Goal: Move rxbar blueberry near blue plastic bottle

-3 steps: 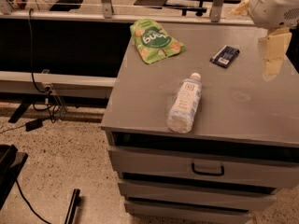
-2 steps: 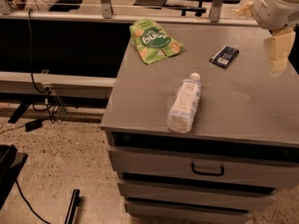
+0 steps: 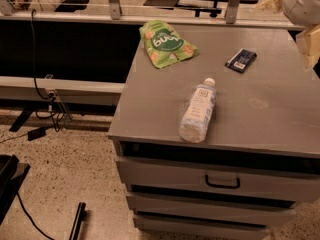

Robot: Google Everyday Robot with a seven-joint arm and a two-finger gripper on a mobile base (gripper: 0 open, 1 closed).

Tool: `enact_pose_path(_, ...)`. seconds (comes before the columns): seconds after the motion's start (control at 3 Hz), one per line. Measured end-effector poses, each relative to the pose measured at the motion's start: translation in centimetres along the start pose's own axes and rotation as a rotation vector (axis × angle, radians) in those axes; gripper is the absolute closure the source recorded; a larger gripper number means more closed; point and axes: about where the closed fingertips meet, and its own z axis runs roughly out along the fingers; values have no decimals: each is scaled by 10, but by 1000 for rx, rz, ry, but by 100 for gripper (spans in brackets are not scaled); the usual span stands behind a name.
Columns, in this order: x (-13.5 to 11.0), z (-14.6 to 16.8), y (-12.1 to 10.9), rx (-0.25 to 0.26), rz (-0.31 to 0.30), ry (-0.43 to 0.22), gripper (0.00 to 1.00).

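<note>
The task has not visibly begun. The rxbar blueberry (image 3: 241, 60) lies flat on the far right part of the grey cabinet top (image 3: 272, 114), with its white label patch facing up and nothing touching it. The blue plastic bottle (image 3: 198, 110) lies on its side close to the near edge, with its white cap pointing toward the far side. Bar and bottle are well apart, with bare grey surface between them. A green snack pouch (image 3: 165, 43) lies at the far left corner, away from both.

The gripper (image 3: 310, 46) shows only partly at the right edge of the camera view, pale and cream-coloured. It hangs above the far right side of the top, to the right of the bar and not in contact with it. Whether it is open or closed cannot be told from here, but it does not appear to hold anything.

By this reading every step is left to do: reaching the bar, grasping it, carrying it toward the near side, and setting it down beside the bottle.
</note>
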Motion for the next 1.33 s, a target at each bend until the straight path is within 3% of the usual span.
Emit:
enact_pose_path(0.33, 1, 1, -2, 11, -22, 33, 0)
enact_pose_path(0.67, 17, 15, -10, 71, -142, 110, 0)
enact_pose_path(1.0, 32, 24, -25, 124, -251, 141, 0)
enact_pose_path(1.33, 41, 41, -46, 123, -345, 153, 0)
